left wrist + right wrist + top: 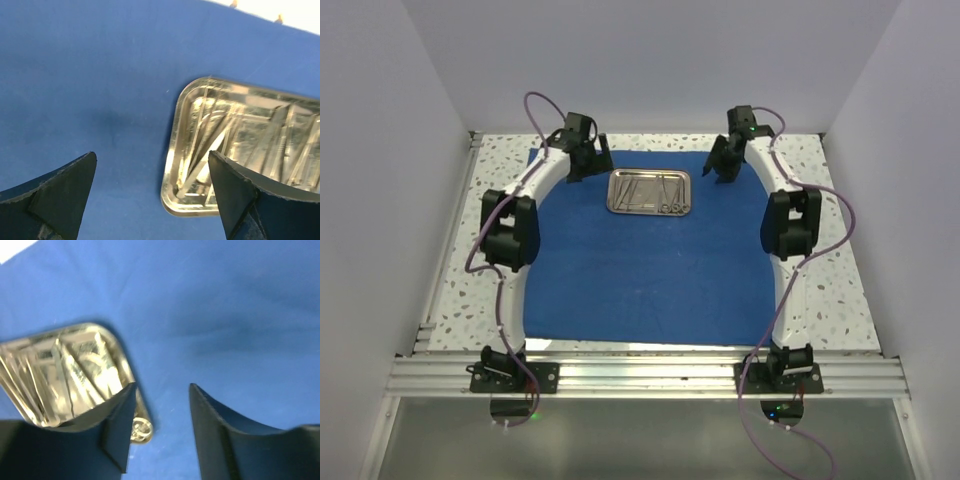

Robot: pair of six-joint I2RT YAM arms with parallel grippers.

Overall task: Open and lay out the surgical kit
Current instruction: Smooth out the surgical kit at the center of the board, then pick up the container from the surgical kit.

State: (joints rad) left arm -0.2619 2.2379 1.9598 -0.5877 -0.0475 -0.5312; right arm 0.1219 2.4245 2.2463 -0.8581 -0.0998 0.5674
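Bright even light; both wrist views blurred, glare on the steel tray (170,155).

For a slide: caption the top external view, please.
Blue cloth wrap spread flat, steel tray of instruments near its far edge, flanked by left end effector and right end effector.

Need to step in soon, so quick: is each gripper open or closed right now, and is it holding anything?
Left gripper: open wide, holding nothing, over the blue cloth.
Right gripper: open, holding nothing.
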